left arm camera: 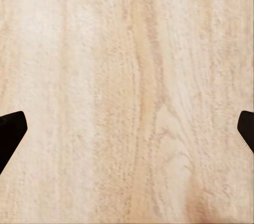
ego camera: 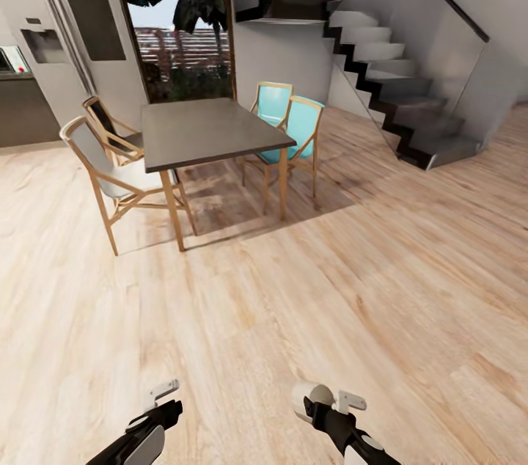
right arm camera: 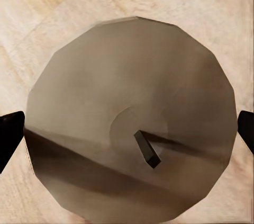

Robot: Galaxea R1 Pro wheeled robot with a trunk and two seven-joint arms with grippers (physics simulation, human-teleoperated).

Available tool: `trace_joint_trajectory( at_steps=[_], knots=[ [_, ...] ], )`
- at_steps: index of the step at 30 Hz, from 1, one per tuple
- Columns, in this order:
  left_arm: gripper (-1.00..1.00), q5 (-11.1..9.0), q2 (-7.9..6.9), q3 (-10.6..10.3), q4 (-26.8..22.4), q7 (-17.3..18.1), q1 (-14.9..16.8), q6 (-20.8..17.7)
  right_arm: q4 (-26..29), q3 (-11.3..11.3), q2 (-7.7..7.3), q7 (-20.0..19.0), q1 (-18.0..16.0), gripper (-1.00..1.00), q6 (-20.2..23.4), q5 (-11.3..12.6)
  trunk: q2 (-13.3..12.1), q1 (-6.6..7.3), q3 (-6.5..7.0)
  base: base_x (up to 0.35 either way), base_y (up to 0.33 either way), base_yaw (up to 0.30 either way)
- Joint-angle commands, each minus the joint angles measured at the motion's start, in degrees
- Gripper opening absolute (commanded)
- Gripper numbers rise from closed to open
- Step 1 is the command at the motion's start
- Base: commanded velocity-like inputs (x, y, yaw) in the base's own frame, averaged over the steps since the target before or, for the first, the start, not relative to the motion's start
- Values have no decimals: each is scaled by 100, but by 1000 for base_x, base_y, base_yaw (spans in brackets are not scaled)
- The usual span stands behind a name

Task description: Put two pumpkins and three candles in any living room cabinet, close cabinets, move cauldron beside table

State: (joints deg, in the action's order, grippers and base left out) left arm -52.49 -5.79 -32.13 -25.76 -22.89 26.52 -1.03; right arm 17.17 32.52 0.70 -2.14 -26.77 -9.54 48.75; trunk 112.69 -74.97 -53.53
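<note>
Wood floor all round; stairs far right, dining desk w/ chairs far left-centre. R gripper near, holding a candle, fingers either side. L gripper near left, wide, nothing in it, over floor.

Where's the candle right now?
The candle is in the right hand, low in the head view over the wooden floor, well short of the dining table; the right wrist view shows its wick end.
</note>
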Motion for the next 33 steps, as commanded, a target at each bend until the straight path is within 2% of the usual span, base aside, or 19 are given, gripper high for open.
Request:
trace_joint_trajectory(
  at_steps=[1,33],
  knots=[
    [100,-33,-9,-48,-17,-49,2,-11,-12,35,1,-23,-8,-100,-33,56,2,1,-4,0,0,-281],
    [100,-18,-9,-51,-17,-49,-4,-2,-21,35,1,-14,-7,-100,-30,56,2,1,-4,0,0,-281]
  ],
)
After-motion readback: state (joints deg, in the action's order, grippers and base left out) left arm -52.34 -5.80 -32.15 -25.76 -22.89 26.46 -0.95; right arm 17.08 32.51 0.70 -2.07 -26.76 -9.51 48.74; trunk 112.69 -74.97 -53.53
